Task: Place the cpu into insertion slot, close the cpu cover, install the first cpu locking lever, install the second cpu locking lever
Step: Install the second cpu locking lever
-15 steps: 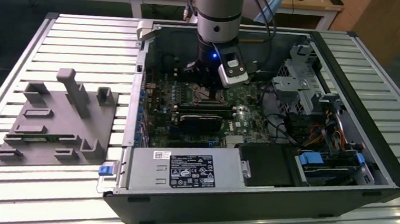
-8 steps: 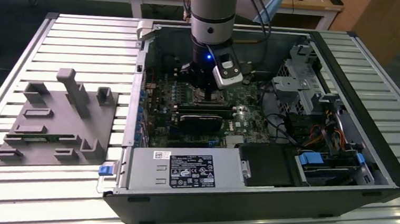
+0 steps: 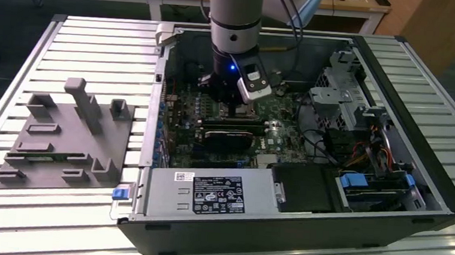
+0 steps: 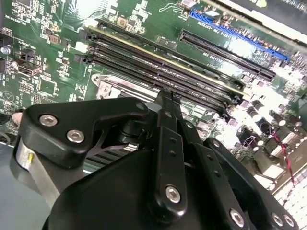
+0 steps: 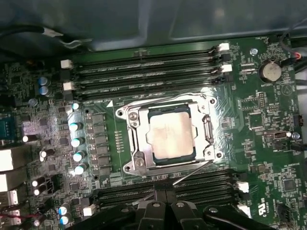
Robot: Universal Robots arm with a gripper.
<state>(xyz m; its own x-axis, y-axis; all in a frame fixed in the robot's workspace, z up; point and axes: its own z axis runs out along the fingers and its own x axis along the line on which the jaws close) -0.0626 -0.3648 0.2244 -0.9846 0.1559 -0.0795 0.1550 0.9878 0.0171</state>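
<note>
In the first wrist view the cpu [image 5: 170, 139], pale silver-grey and square, lies flat in the insertion slot [image 5: 125, 167] on the green motherboard. The cpu cover [image 5: 137, 139], a silver frame, lies down around it with the chip showing through its window. A thin wire lever [image 5: 192, 173] slants away from the socket's corner toward my fingertips. Another wire lever [image 5: 158, 98] runs along the socket's opposite side. My gripper [image 5: 165, 192] stands shut beside the socket, over the memory slots, with nothing seen held. In the exterior view the gripper [image 3: 237, 110] reaches down into the open computer case. The second wrist view has the gripper [image 4: 165, 98] above the board.
Long black memory slots [image 5: 144, 72] flank the socket on two sides. A black card [image 3: 227, 136] and the power supply [image 3: 206, 193] lie nearer the case's front wall. Drive cages and cables [image 3: 356, 130] fill the exterior view's right. A grey fixture tray [image 3: 63, 134] sits outside the case on the left.
</note>
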